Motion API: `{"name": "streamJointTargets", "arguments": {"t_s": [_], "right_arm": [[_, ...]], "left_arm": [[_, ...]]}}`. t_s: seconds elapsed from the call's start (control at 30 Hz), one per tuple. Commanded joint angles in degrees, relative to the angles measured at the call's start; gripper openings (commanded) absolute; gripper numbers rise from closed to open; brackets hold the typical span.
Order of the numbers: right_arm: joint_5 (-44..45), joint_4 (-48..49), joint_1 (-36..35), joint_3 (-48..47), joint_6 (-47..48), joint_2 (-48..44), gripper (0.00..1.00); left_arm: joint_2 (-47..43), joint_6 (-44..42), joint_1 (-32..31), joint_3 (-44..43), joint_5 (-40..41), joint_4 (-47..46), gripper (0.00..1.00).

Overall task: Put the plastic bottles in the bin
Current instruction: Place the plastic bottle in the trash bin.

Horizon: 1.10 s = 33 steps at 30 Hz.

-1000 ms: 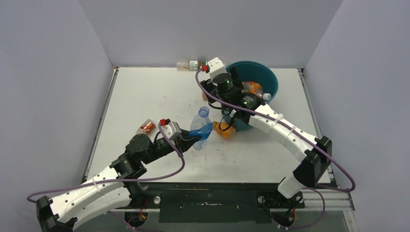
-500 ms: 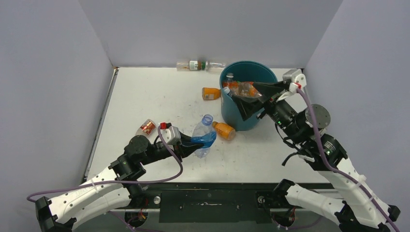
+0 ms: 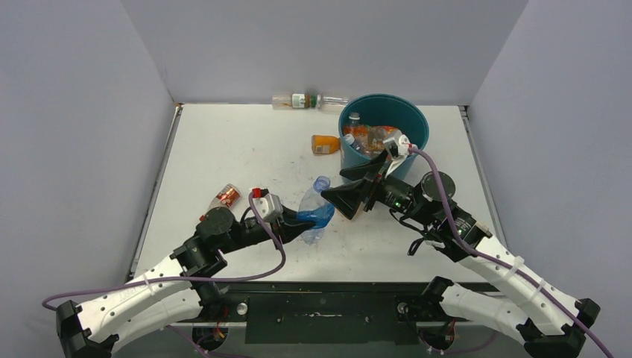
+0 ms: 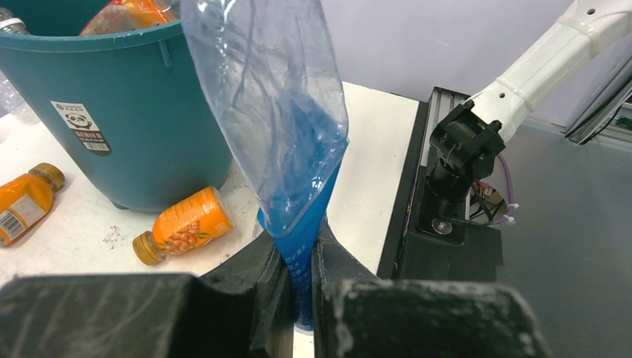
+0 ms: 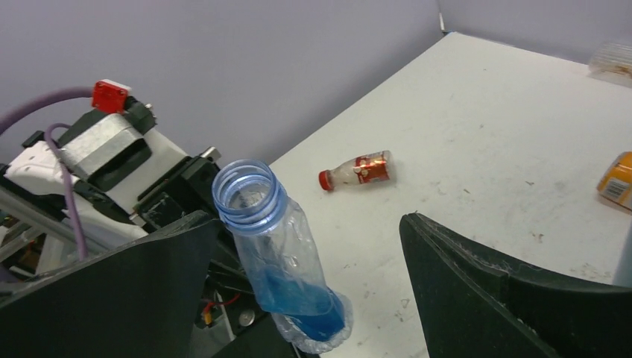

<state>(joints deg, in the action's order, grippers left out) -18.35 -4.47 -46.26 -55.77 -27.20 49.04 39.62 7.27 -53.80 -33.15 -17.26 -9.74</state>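
Several bottles point(image 3: 373, 136) already lie in the bin point(image 3: 422, 127) at the far right corner of the bench point(image 3: 223, 149). The left tool point(image 3: 296, 222) pinches a blue-labelled bottle point(image 3: 313, 209) mid-bench. The right tool point(image 3: 341, 188), jaws wide, faces it empty. Left out: an orange bottle point(image 3: 325, 144) and a second orange bottle point(image 4: 184, 222) beside the bin, clear bottles point(image 3: 291, 100) at the far edge, and a red-capped bottle point(image 3: 227, 197) leftward.

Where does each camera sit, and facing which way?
Top external: above, behind the bases, looking down at the white table; both arms visible.
Left wrist: looks past its shut left hand towards the round teal plastic bin.
Right wrist: faces the left arm, between fingers of its open right hand.
Shared: the clear blue-labelled plastic bottle the left hand grips.
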Motion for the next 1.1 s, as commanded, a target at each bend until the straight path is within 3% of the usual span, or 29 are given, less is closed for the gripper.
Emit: {"name": "streamJointTargets", "arguments": {"t_s": [0.0, 0.13, 0.27, 0.37, 0.57, 0.6, 0.63, 0.77, 0.8, 0.93, 1.07], "right_arm": [[-2.4, 10.14, -2.64, -0.53, -3.01, -0.11, 0.98], [0.28, 8.65, -4.69, -2.22, -1.13, 0.74, 0.98], [2.63, 4.77, -8.57, -5.31, 1.21, 4.3, 0.89], [6.14, 1.15, -12.85, -7.31, 3.67, 6.68, 0.71], [12.28, -0.21, -17.7, -8.72, 6.04, 8.63, 0.22], [12.83, -0.28, -17.8, -8.93, 6.13, 8.58, 0.15], [13.67, -0.4, -17.81, -9.31, 6.36, 8.43, 0.07], [19.74, -2.69, -17.81, -14.42, 9.79, 8.21, 0.05], [22.65, -3.48, -17.81, -17.3, 11.26, 8.45, 0.05], [37.61, -2.88, -17.81, -25.75, 22.0, 10.78, 0.05], [59.84, 10.48, -17.32, -28.39, 40.83, 14.78, 0.05]], "left_arm": [[0.36, -0.41, -0.25, -1.12, -0.99, -2.85, 0.0], [0.35, -0.58, -0.26, -1.14, -1.03, -2.83, 0.0], [0.33, -0.67, -0.3, -1.15, -1.15, -2.85, 0.0], [0.26, -0.68, -0.25, -1.15, -1.13, -2.83, 0.0], [-0.08, -1.17, -0.73, -1.04, -0.55, -2.82, 0.01], [-0.14, -1.32, -0.82, -1.04, -0.13, -2.75, 0.11], [-0.28, -1.62, -0.94, -0.98, 0.15, -2.74, 0.28], [-1.95, -2.26, -1.19, 0.04, 2.78, -3.85, 0.92], [-2.55, -2.32, -1.2, 0.31, 3.78, -4.47, 0.98], [-6.18, -2.48, -1.06, 2.82, 9.54, -8.18, 0.96], [-9.25, -3.58, -1.04, 4.24, 14.84, -9.64, 0.96]]}}
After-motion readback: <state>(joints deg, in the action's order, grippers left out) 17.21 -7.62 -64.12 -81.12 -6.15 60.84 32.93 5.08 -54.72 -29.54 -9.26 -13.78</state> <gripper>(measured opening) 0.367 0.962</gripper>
